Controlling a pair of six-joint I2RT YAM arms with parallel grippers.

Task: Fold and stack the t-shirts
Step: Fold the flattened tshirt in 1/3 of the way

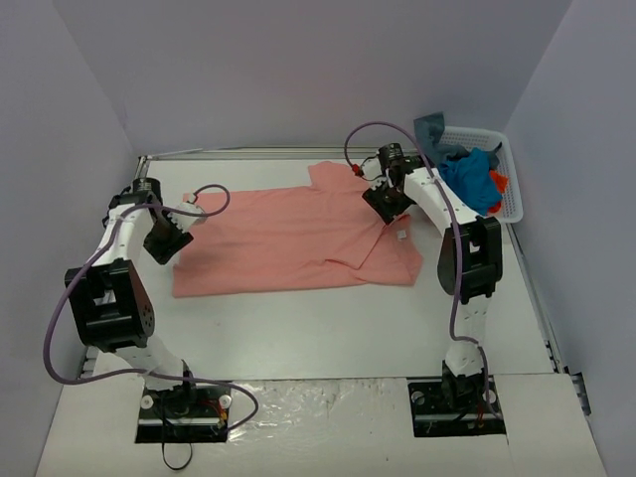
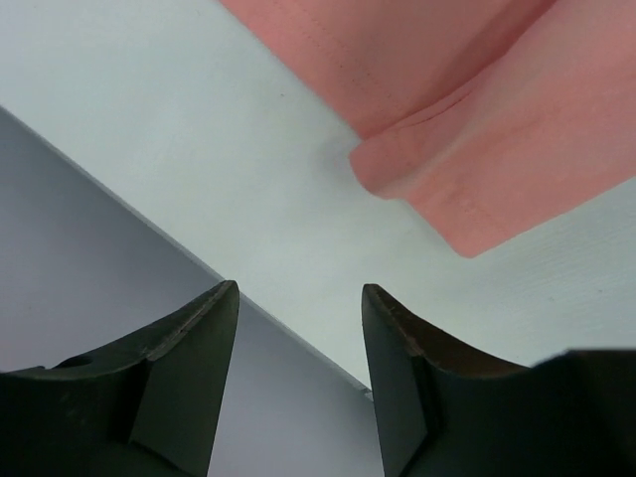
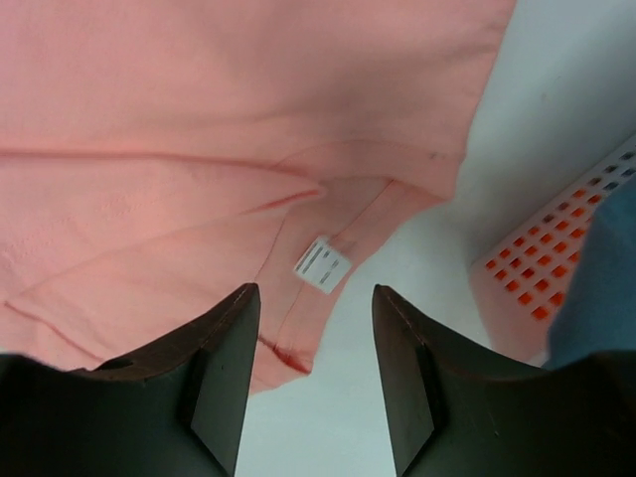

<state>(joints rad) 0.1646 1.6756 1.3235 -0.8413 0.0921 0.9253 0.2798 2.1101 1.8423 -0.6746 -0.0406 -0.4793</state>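
Note:
A salmon-pink t-shirt (image 1: 288, 238) lies flat across the middle of the table, its right part folded over with a white label (image 1: 403, 236) showing. My left gripper (image 1: 165, 246) hovers open just off the shirt's left edge; the left wrist view shows a hem corner (image 2: 447, 119) beyond the empty left gripper (image 2: 298, 298). My right gripper (image 1: 384, 209) hangs open over the shirt's right end. In the right wrist view the shirt (image 3: 199, 129) and its label (image 3: 323, 265) lie below the empty right gripper (image 3: 315, 298). Blue (image 1: 469, 177) and orange-red (image 1: 498, 182) t-shirts lie in the basket.
A white lattice basket (image 1: 511, 164) stands at the back right, with a slate grey-blue cloth (image 1: 429, 127) hanging over its far corner. Its wall (image 3: 556, 268) appears close on the right in the right wrist view. Grey walls enclose the table on the left, back and right.

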